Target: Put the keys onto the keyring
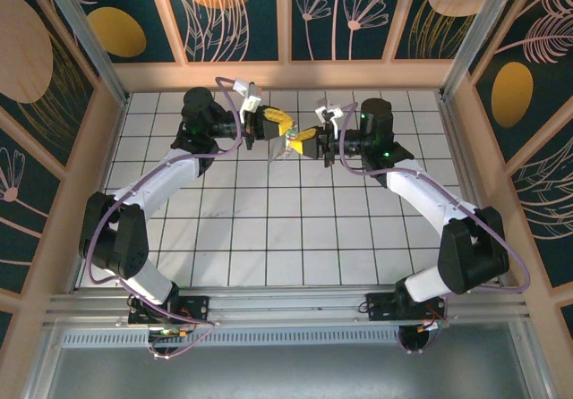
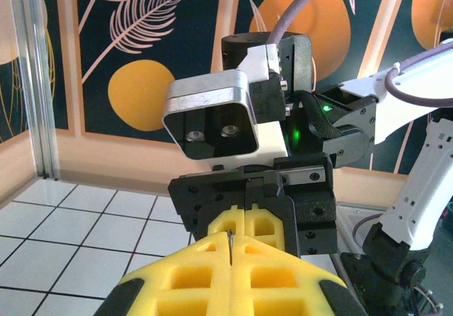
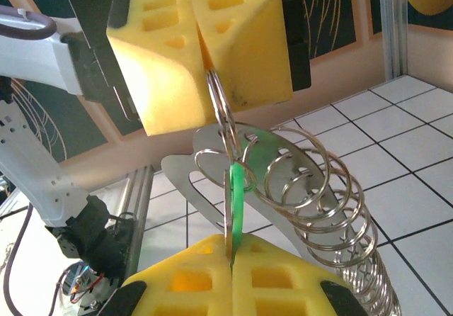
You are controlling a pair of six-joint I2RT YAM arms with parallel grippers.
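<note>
The two arms meet above the far part of the white tiled worktop (image 1: pixel 269 238). The left end effector (image 3: pixel 204 61) is squeezed shut on the top loop of the keyring (image 3: pixel 311 188). The keyring is a string of shiny silver loops. In the right wrist view it hangs from the yellow fingers and trails down to the right. A flat grey metal piece (image 3: pixel 180 171) hangs with it (I cannot tell what it is).

The right end effector (image 3: pixel 232 273) is squeezed shut on the key (image 3: pixel 238 195). The key has a green head. It stands up out of the yellow fingers, long way up and down in that view, thin edge toward the camera. Its top end reaches the top loops, just under the left fingers. I cannot tell if it goes through a loop. The blade is hidden.
</note>
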